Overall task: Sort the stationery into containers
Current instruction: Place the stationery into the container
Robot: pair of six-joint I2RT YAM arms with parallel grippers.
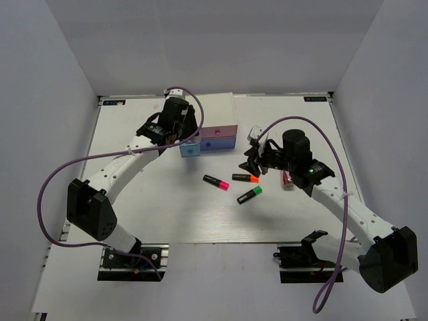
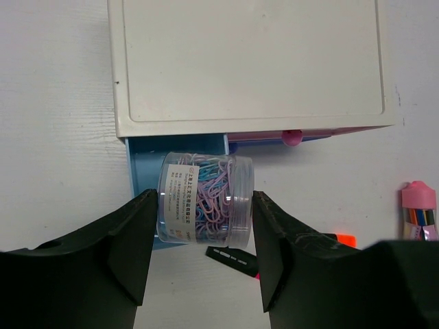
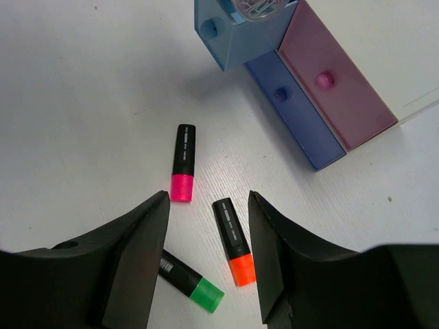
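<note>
Plastic tub of paper clips [image 2: 206, 205] first: your left gripper [image 2: 204, 197] has its fingers up against both sides of it, roughly half closed, and from the wrist view that reads as a grip to me. The tub's lying on its side right over the light blue drawer [image 2: 143, 149], which sticks out of the white chest [image 2: 247, 62] at the far edge of the table [image 1: 167, 217], a bit left of middle. I can't tell if the tub rests on the drawer floor or hangs just above it. I wouldn't let go until you're sure it's down inside the walls, since a round tub on its side will roll. The pink drawer [image 3: 336, 89] and the dark blue drawer [image 3: 291, 113] beside it look pushed in, which makes sense if you're only feeding one at a time. Your right gripper [image 3: 208, 199] has its jaws well apart with nothing in them, hanging over the highlighters around the middle of the table. My guess is that lines it up for the next pick while keeping clear of the left arm. The orange highlighter [image 3: 233, 240] sits right under the gap, with the pink highlighter [image 3: 183, 161] and green highlighter [image 3: 192, 284] close by. The pink-capped tube of coloured pens or pencils lies right of middle, tucked under that arm, so watch the elbow.
</note>
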